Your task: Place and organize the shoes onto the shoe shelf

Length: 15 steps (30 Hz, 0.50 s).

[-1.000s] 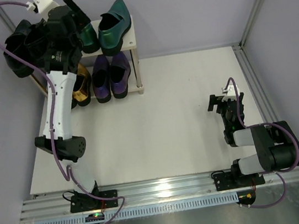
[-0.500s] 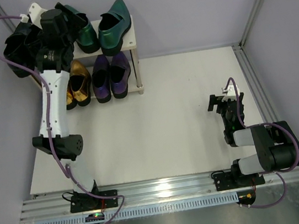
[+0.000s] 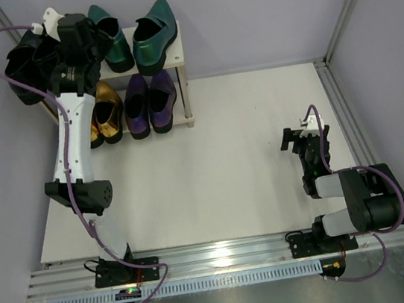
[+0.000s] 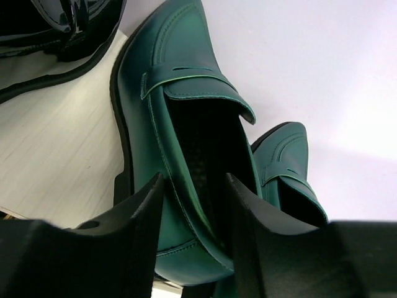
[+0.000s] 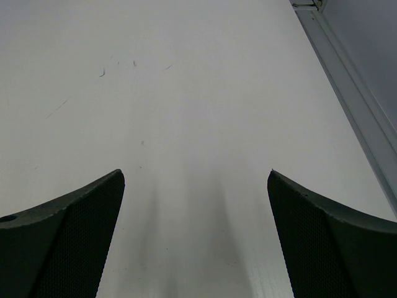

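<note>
On the top board of the shoe shelf stand two metallic green shoes, toes to the back. My left gripper hangs over the heel of the left green shoe. Its fingers straddle that shoe's side wall, one outside and one in the dark opening, with a gap still showing, so my left gripper is open. The black shoes sit at the shelf's left end. Gold shoes and purple shoes fill the lower tier. My right gripper rests open over the bare table.
A purple cable loops from the left wrist past the black shoes. The wall stands right behind the shelf. A metal frame rail runs along the table's right edge, close to the right arm. The pale board shows left of the green shoe.
The left wrist has shifted left and slightly to the front along the top tier, and its jaws have narrowed around the green shoe's side wall. The right arm has stayed still.
</note>
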{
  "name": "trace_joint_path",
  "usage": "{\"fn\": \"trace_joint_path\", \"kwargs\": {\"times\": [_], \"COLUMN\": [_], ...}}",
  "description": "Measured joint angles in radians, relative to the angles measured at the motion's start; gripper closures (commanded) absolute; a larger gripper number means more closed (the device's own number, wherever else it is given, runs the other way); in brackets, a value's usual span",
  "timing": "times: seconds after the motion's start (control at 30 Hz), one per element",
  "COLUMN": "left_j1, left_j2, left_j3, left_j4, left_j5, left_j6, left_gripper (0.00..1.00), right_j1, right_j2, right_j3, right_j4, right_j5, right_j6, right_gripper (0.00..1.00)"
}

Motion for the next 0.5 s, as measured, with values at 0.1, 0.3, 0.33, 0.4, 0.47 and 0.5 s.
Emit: {"fn": "trace_joint_path", "kwargs": {"times": [0.1, 0.3, 0.33, 0.4, 0.47, 0.5], "left_j1": [0.002, 0.018, 0.022, 0.027, 0.029, 0.029], "left_j2": [-0.002, -0.005, -0.005, -0.005, -0.006, -0.007], "left_j3": [0.000, 0.000, 0.000, 0.000, 0.000, 0.000], "left_j4": [0.010, 0.035, 0.036, 0.037, 0.037, 0.037], "left_j5": [0.001, 0.038, 0.049, 0.069, 0.082, 0.088], "left_j6": [-0.001, -0.001, -0.001, -0.001, -0.002, -0.002], "left_gripper": [0.81, 1.00, 1.00, 1.00, 1.00, 1.00], "right_j1": [0.000, 0.000, 0.000, 0.000, 0.000, 0.000], "right_j2": [0.000, 0.000, 0.000, 0.000, 0.000, 0.000], "right_j3": [0.000, 0.000, 0.000, 0.000, 0.000, 0.000], "right_j4": [0.000, 0.000, 0.000, 0.000, 0.000, 0.000], "right_j5": [0.000, 0.000, 0.000, 0.000, 0.000, 0.000], "right_j6": [0.000, 0.000, 0.000, 0.000, 0.000, 0.000], "right_gripper": [0.03, 0.03, 0.03, 0.03, 0.03, 0.03]}}
